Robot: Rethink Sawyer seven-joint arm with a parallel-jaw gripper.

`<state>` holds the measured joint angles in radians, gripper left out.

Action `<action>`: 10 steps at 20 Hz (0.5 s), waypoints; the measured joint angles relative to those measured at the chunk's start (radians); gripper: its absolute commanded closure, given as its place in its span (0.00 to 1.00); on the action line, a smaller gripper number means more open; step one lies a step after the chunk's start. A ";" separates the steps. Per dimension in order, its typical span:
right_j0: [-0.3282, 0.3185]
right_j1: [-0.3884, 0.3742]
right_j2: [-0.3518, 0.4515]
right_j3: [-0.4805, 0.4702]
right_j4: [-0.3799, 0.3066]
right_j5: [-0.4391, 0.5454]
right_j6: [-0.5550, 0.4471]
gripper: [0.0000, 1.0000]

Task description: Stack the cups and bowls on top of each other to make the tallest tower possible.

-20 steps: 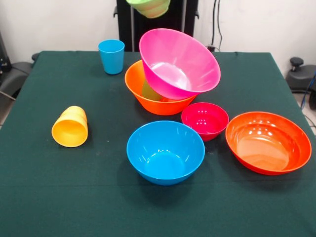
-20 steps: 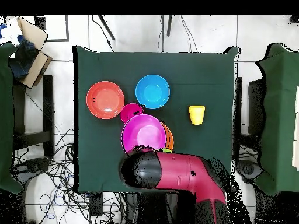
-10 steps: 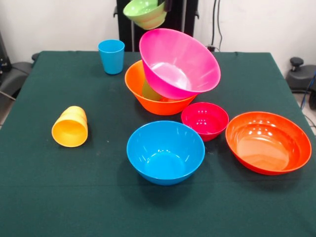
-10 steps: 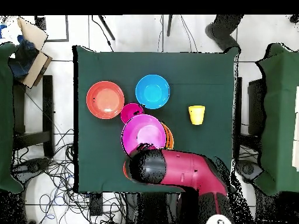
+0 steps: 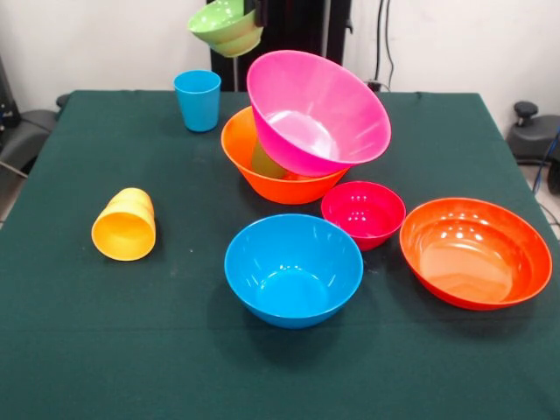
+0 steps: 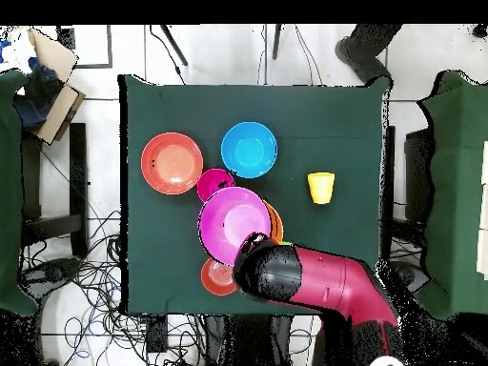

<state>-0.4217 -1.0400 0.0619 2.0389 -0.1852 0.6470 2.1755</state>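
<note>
Ref = tower (image 5: pixel 306 131), sides per front view: 2 big bowls, upper tilted inside lower. Medium bowl (image 5: pixel 293 269) directly in front, apart. Small bowl (image 5: pixel 362 213) front right, just beside. Wide bowl (image 5: pixel 475 252) right of that, close. Upright cup (image 5: pixel 198 99) behind left, near. Tipped cup (image 5: pixel 125 224) front left, well apart. Raised bowl (image 5: pixel 226 26) in the air, above and behind left. Second small bowl (image 6: pixel 217 277) on the table behind, just beside.

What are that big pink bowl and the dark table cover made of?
The big pink bowl looks like glossy moulded plastic: bright highlights, thin smooth rim. The table cover appears to be matte dark green cloth, showing no shine; the exact fabric is unclear.
</note>
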 measured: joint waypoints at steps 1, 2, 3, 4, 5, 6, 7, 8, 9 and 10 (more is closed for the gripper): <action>0.012 -0.005 -0.005 0.000 0.000 0.000 0.000 1.00; 0.025 -0.011 -0.010 -0.001 0.000 0.002 0.000 1.00; 0.045 -0.018 -0.017 -0.002 0.000 0.008 0.000 1.00; 0.071 -0.025 -0.026 -0.005 0.000 0.017 0.000 1.00; 0.087 -0.030 -0.032 -0.007 0.000 0.023 0.000 1.00; 0.104 -0.035 -0.037 -0.009 0.000 0.029 0.000 1.00; 0.140 -0.048 -0.050 -0.014 0.000 0.047 0.000 1.00; 0.161 -0.058 -0.056 -0.016 0.000 0.061 0.000 1.00; 0.173 -0.066 -0.059 -0.018 0.000 0.072 0.000 1.00; 0.185 -0.074 -0.063 -0.020 0.000 0.082 0.000 1.00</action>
<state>-0.2368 -1.1137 -0.0009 2.0193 -0.1848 0.7292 2.1755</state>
